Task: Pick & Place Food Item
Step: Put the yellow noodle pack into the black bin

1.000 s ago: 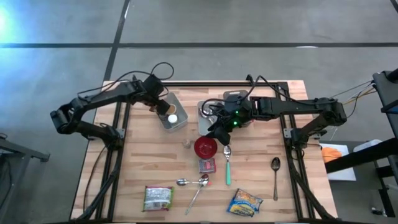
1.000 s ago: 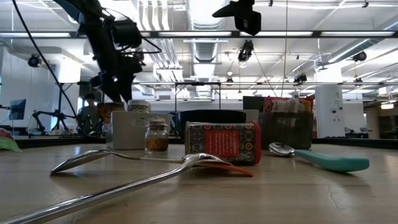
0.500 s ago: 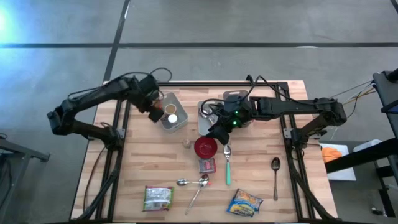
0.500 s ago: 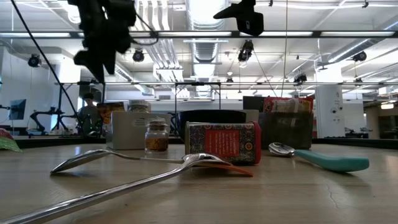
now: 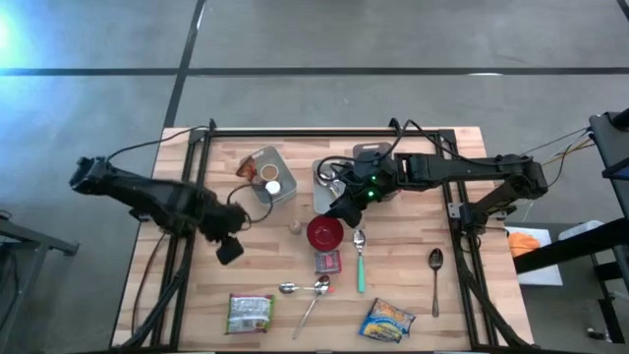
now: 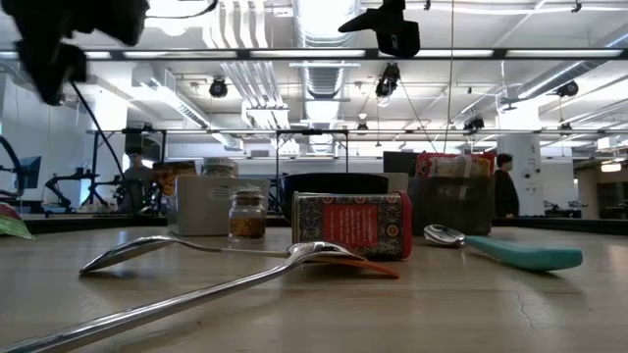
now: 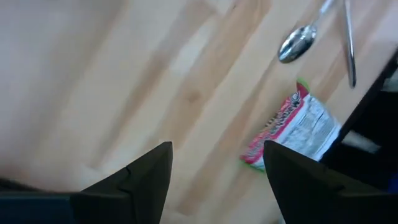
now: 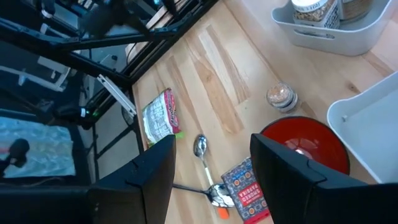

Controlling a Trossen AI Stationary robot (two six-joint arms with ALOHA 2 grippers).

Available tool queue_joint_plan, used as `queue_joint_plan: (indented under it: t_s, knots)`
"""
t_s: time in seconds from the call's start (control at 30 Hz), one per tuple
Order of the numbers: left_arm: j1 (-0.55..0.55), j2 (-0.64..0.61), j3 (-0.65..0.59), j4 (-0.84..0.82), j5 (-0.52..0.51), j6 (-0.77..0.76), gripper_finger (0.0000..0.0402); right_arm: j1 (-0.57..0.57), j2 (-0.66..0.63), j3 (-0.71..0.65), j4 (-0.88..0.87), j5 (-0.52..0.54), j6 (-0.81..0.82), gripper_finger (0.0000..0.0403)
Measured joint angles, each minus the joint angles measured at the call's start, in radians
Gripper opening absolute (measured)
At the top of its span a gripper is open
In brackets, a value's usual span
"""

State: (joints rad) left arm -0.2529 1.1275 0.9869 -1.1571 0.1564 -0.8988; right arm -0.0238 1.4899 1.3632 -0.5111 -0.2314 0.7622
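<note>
My left gripper [image 5: 228, 251] [image 7: 217, 149] hangs open over bare wood at the table's near left, with nothing between its fingers. A green food packet [image 5: 250, 313] [image 7: 292, 127] lies flat near the front edge, just beyond it. My right gripper [image 5: 339, 211] [image 8: 212, 140] is also open and empty, held above the red bowl [image 5: 325, 233] [image 8: 305, 143]. A red box [image 5: 327, 262] stands just in front of the bowl. Farther right on the front edge lies a yellow-and-blue packet [image 5: 386, 320]. A white bin [image 5: 270, 177] holds jars at the far left.
A second white bin [image 5: 329, 182] sits beside the first. A small spice jar [image 5: 294, 227] stands left of the bowl. Two spoons [image 5: 305, 288] lie crossed near the front, a teal-handled spoon [image 5: 360, 261] beside the red box, and another spoon [image 5: 435, 270] to the right.
My left gripper has swung away from above the white bin at the far left, toward the table's near left edge, turning as it went. It now hangs over bare wood near the green packet. Nothing on the table has moved.
</note>
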Motion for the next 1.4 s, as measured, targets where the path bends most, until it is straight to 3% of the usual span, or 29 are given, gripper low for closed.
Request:
queue_joint_plan:
  t_s: [0.23, 0.57, 0.77, 0.93, 1.4]
  knots:
    - [-0.184, -0.007, -0.138, 0.176, 0.032, -0.469, 0.0253, 0.0, 0.0, 0.0, 0.001, 0.014, 0.025, 0.0203]
    - [-0.314, -0.006, -0.285, 0.417, 0.128, -0.807, 0.0253, 0.0, 0.0, 0.0, -0.008, 0.015, -0.012, 0.0203]
    - [-0.379, -0.004, -0.367, 0.594, 0.123, -0.951, 0.0253, 0.013, 0.0, 0.0, -0.01, -0.001, -0.05, 0.0203]
    - [-0.423, -0.004, -0.459, 0.779, 0.051, -1.057, 0.0253, 0.028, 0.0, 0.0, -0.01, -0.004, -0.066, 0.0203]
    - [-0.462, 0.154, -0.476, 0.879, 0.057, -1.095, 0.0253, 0.033, -0.002, 0.0, -0.008, -0.005, -0.032, 0.0203]
